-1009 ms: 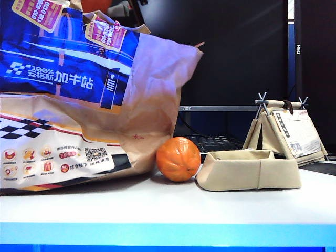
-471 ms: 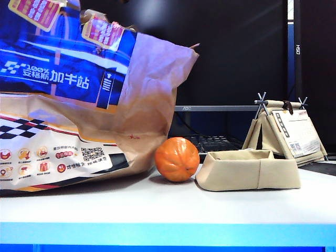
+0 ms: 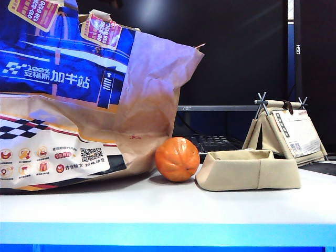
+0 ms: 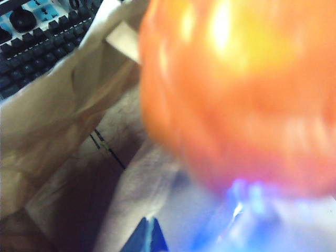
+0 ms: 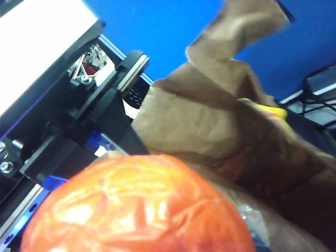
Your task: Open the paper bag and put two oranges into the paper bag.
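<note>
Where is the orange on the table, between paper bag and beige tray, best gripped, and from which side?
Take the orange across its round middle, from above, closing front to back: the paper bag and the beige tray crowd its sides. The right hand holds another orange above the bag; the left hand, shut, is unseen.

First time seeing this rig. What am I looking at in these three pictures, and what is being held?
This is a two-armed robot. Each arm ends in a pincer and has a camera on its wrist. The wide picture comes from a fixed camera facing the table. On it are a paper bag, a loose orange beside it, and a fabric tray. Neither arm shows there. The two close-ups are wrist views near the bag's mouth. The right pincer, hidden behind its load, seems to grip the held orange. The left pincer is shut but out of sight.
</note>
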`<state>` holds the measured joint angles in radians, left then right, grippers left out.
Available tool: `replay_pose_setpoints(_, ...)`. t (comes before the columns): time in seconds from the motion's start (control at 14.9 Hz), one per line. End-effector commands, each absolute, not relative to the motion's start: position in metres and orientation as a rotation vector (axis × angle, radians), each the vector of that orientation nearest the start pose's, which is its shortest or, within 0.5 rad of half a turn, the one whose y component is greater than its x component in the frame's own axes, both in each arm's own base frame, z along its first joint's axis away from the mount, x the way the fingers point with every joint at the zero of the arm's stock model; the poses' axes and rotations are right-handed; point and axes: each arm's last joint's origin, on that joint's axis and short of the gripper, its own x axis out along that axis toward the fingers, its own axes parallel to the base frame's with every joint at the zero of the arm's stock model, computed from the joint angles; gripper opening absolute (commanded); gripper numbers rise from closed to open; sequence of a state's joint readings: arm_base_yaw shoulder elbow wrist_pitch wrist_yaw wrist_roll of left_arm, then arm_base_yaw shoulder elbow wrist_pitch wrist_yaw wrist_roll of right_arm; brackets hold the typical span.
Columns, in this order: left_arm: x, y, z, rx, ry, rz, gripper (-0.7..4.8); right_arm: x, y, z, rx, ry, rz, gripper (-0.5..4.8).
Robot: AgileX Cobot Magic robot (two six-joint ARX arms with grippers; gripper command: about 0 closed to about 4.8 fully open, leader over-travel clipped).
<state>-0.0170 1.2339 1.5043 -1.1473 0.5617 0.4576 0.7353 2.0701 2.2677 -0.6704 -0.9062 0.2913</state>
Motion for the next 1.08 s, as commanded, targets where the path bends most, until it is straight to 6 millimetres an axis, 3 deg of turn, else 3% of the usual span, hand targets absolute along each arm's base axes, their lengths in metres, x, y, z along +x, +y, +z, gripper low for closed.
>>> replay_pose_setpoints(0.07,0.211,-0.020,0.408,0.169,0.680,-0.757,-0.06,0.320,0.328,0.401,0.238,0.702,1.498,-0.06)
replay_pose_setpoints(0.47,0.210,-0.020,0.407,0.166,0.683,-0.760,-0.06,0.335,0.337,0.382,0.235,0.703,1.454,0.05)
replay_pose_setpoints(0.54,0.210,-0.020,0.407,0.166,0.684,-0.760,-0.06,0.336,0.337,0.383,0.229,0.684,1.429,1.95)
replay_pose_setpoints(0.61,0.210,-0.020,0.407,0.167,0.683,-0.760,-0.06,0.337,0.337,0.384,0.225,0.669,1.398,3.37)
replay_pose_setpoints(0.81,0.211,-0.020,0.408,0.169,0.677,-0.759,-0.06,0.338,0.337,0.385,0.229,0.648,1.390,3.44)
replay_pose_setpoints(0.87,0.211,-0.020,0.408,0.172,0.668,-0.758,-0.06,0.339,0.337,0.386,0.227,0.641,1.372,4.32)
replay_pose_setpoints(0.94,0.212,-0.020,0.409,0.173,0.664,-0.758,-0.06,0.339,0.337,0.385,0.227,0.640,1.354,4.79)
replay_pose_setpoints(1.08,0.212,-0.020,0.409,0.175,0.658,-0.757,-0.06,0.339,0.338,0.386,0.226,0.629,1.341,4.79)
